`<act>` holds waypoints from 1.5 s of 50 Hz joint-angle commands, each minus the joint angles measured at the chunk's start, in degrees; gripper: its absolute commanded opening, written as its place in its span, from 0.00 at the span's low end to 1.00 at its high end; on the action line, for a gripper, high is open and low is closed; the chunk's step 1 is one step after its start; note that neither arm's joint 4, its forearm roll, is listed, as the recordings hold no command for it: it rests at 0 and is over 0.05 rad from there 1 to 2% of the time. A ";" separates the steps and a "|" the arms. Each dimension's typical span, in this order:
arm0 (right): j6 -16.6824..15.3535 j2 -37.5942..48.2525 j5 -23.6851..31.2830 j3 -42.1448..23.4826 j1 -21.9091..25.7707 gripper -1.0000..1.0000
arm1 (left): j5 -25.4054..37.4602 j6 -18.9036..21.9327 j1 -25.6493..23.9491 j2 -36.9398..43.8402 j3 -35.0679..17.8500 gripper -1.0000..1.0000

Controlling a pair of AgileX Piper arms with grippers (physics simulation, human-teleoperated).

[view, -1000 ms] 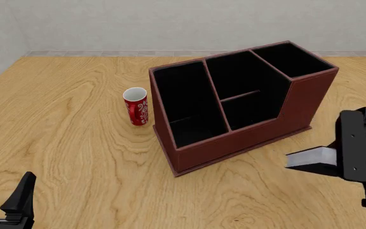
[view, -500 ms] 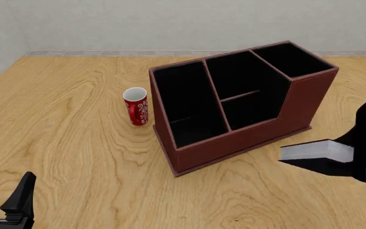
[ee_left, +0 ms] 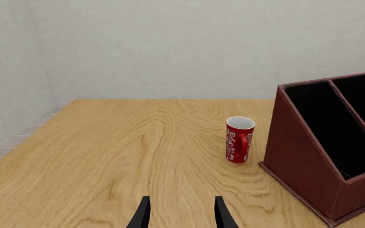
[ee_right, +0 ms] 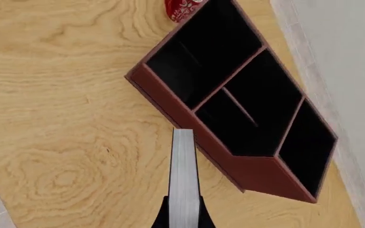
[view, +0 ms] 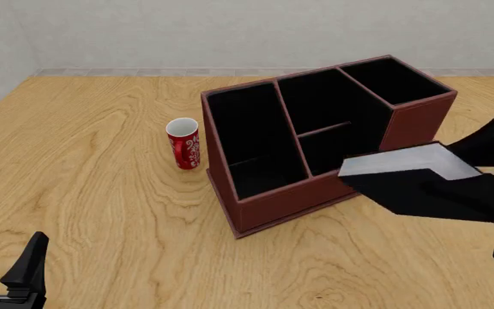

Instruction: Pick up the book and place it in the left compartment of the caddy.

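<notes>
The black book with white page edges (view: 399, 162) is held in the air by my right gripper (ee_right: 184, 214), which is shut on it. The book hangs in front of the right part of the reddish-brown caddy (view: 256, 212), above its low front wall. In the right wrist view the page edges (ee_right: 184, 171) point at the caddy's front wall (ee_right: 169, 102). The left compartment (view: 251, 135) is the long black slot nearest the mug and holds nothing. My left gripper (view: 5, 273) is open and empty at the near left; its fingers (ee_left: 142, 214) also show in the left wrist view.
A red-and-white mug (view: 182, 143) stands upright just left of the caddy, a small gap from its end wall; it also shows in the left wrist view (ee_left: 239, 139). The caddy's middle section (view: 324, 122) is split in two, with a small cell (view: 393, 80) at the front.
My right gripper has risen and moved left toward the caddy with the book, which now overlaps the caddy's front right wall. The left arm has not moved.
</notes>
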 commanded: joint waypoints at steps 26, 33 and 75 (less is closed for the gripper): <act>28.95 10.38 0.00 -16.69 11.47 0.00 | 0.00 0.00 0.00 0.00 0.00 1.00; 32.96 12.70 0.00 -18.86 11.06 0.00 | 0.00 0.00 0.00 0.00 0.00 1.00; 41.61 22.64 0.00 -29.28 7.60 0.00 | 0.00 0.00 0.00 0.00 0.00 1.00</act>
